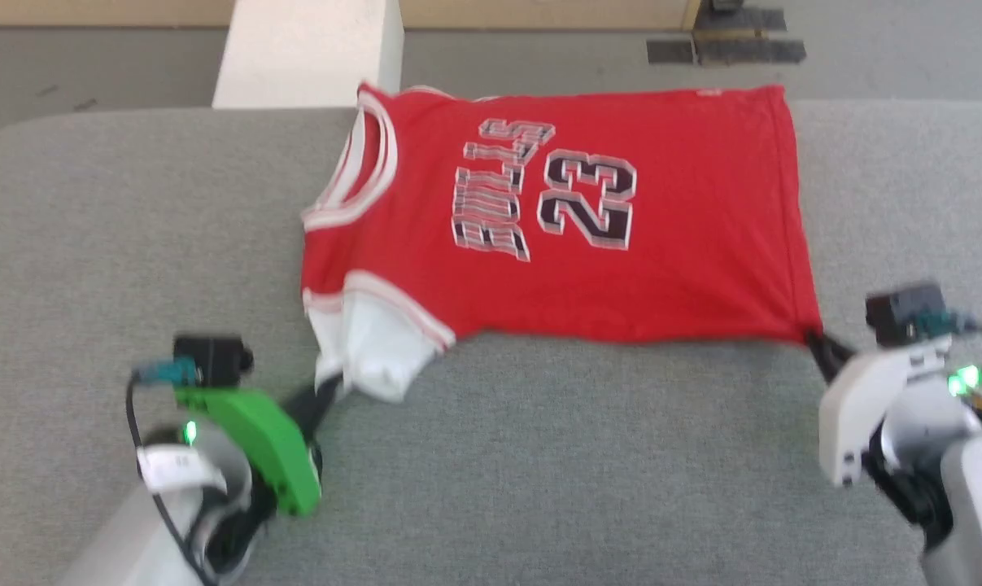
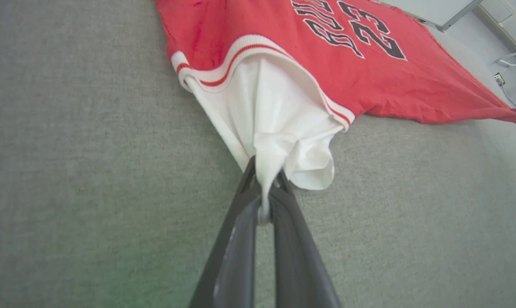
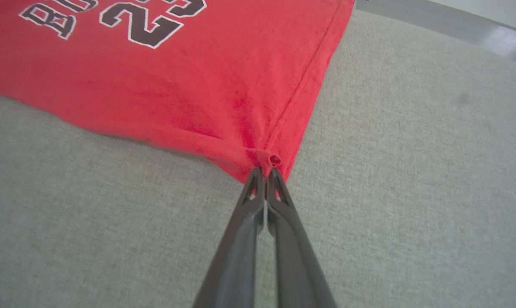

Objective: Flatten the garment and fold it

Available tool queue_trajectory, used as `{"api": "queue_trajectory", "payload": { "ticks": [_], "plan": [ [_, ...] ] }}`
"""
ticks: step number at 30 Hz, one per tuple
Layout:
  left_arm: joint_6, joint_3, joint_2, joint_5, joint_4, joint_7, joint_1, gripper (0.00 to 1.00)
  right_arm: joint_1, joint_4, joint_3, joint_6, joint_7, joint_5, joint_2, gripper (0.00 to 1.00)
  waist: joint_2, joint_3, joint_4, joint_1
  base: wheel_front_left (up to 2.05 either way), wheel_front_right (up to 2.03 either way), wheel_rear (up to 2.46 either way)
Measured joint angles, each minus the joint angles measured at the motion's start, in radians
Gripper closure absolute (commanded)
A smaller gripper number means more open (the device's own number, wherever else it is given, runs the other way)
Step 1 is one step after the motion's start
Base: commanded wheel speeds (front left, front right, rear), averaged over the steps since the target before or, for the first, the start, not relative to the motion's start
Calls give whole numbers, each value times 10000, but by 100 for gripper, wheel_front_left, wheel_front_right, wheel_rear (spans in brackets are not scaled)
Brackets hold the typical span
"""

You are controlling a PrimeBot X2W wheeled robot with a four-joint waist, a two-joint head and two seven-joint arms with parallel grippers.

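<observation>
**Two pincers pinch one red shirt**

Two dark fingers of the left pincer (image 1: 332, 389) are pressed together on the tip of the white sleeve (image 1: 373, 342). The sleeve cloth is bunched up and squeezed between them, and it is pulled out to a thin point. A green cover (image 1: 263, 439) sits behind those fingers on the wrist, at the near left.

The right pincer (image 1: 816, 338) is pressed together too. It pinches the near right corner (image 3: 266, 160) of the bottom edge, and the red cloth wrinkles in toward that spot. A white cover (image 1: 857, 407) sits behind it, at the near right.

Between the two pincers, the shirt (image 1: 686, 244) lies spread out on the gray table (image 1: 539, 472) with its print facing up. Its near edge runs from one pincer across to the other. The neck hole (image 1: 360, 163), with red and white stripes around it, is on the left, and the bottom edge is on the right.

Black and white letters (image 1: 499, 195) and the number 23 (image 1: 588, 199) sit in the middle of the red cloth, turned sideways. The far side of the shirt reaches the far edge of the table.

Past the table stands a white block (image 1: 312, 49), to the far left of the shirt. Gray floor (image 1: 92, 65) lies around it.
</observation>
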Motion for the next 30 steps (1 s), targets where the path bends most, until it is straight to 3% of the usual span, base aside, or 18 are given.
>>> {"api": "queue_trajectory", "payload": {
  "ticks": [10, 20, 26, 30],
  "plan": [
    [742, -100, 401, -667, -1383, 278, 2716, 100, 2372, -717, -1028, 0, 660, -268, 477, 100, 0, -759, 175, 0, 0, 0, 0],
    [2213, -144, 648, -968, -2899, 407, 4792, 100, 4056, -1317, -1998, 2, 903, -589, 840, 100, 0, -1023, 223, 0, 0, 0, 0],
    [2495, -364, 669, 40, -3538, -550, 5045, 100, 4567, -1839, -2474, 2, -685, -633, 1271, 100, 0, -1100, 306, 0, 0, 0, 0],
    [2500, -700, 625, 1618, -3354, -1613, 4478, 100, 4656, -1933, -2295, 2, -2046, -809, 1605, 100, 0, -1149, 311, 0, 0, 0, 0]
  ]
}}
